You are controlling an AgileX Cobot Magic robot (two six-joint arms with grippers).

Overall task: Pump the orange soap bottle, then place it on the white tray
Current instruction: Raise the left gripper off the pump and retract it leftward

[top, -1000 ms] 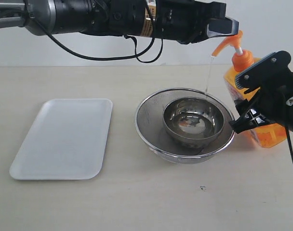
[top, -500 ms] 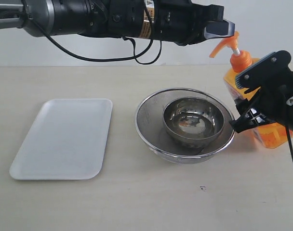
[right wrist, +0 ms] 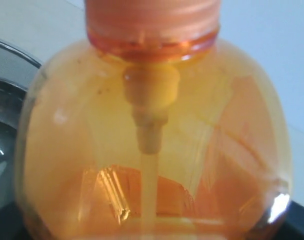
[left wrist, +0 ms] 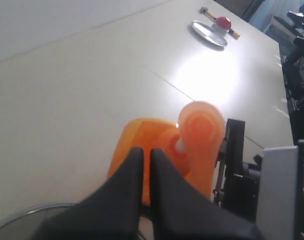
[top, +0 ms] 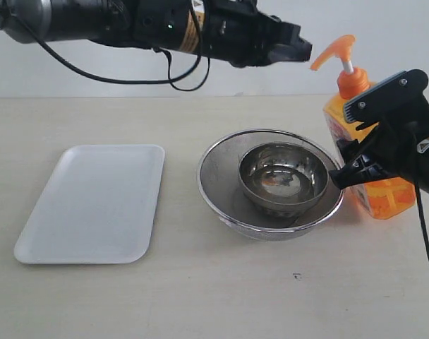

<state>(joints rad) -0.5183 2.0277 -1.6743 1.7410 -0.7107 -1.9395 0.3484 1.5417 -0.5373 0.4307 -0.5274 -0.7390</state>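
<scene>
1 orange soap bottle (top: 380,196), standing at 3 o'clock of 2 nested steel bowls (top: 221,183). 1 white tray (top: 94,205) at their 9 o'clock, well apart from bottle. L gripper (top: 303,51): jaws nearly together, holding nothing, just beside pump head (top: 334,51). R gripper (top: 343,145): jaws wide, clamped round bottle body.

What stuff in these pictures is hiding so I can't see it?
- Exterior view: the right gripper covers the middle of the orange soap bottle, hiding its front.
- Right wrist view: the bottle fills most of the picture, so that gripper's fingers show only as dark blurs in the bottom corners.
- Exterior view: shiny reflections in the small steel bowl blur what it holds.
- Left wrist view: the far red-topped thing is too small to name.
- Both wrist views: the white tray is out of frame.
</scene>
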